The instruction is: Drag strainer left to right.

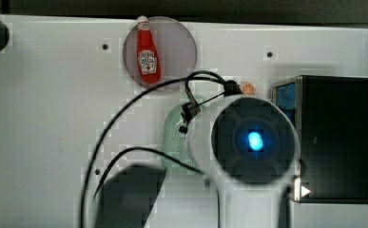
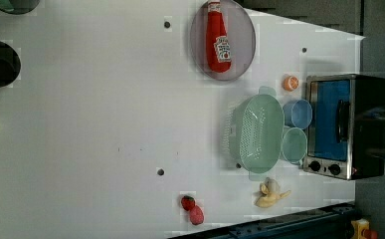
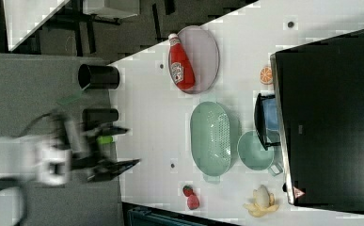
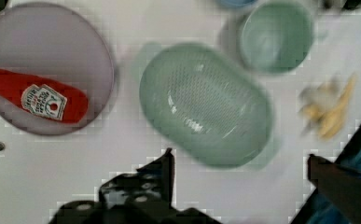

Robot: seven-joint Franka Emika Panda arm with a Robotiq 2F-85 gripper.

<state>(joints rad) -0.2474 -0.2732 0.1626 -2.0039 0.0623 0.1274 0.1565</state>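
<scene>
Two cups (image 2: 296, 130) beside strainer (image 2: 256, 133), toaster oven (image 2: 346, 127) beyond (banana (image 2: 271, 194) near)

strainer (image 2: 257, 133): pale mint green; bowl dotted with rows of small holes
cup (image 2: 294, 145): mint green, plain; just beside the strainer
bowl (image 2: 298, 113): light blue; just beside the strainer
bottle (image 2: 218, 44): red; white label with dark print; white cap
plate (image 2: 243, 35): greyish lilac; under the bottle, near the strainer
oven (image 2: 344, 127): black top; silver front frame; door glass showing blue; black knobs
orange (image 2: 290, 82): orange slice with pale segments; near the strainer
banana (image 2: 271, 194): yellow peel, cream flesh
strawberries (image 2: 193, 209): red
table (image 2: 105, 124): white with small dark dots
</scene>
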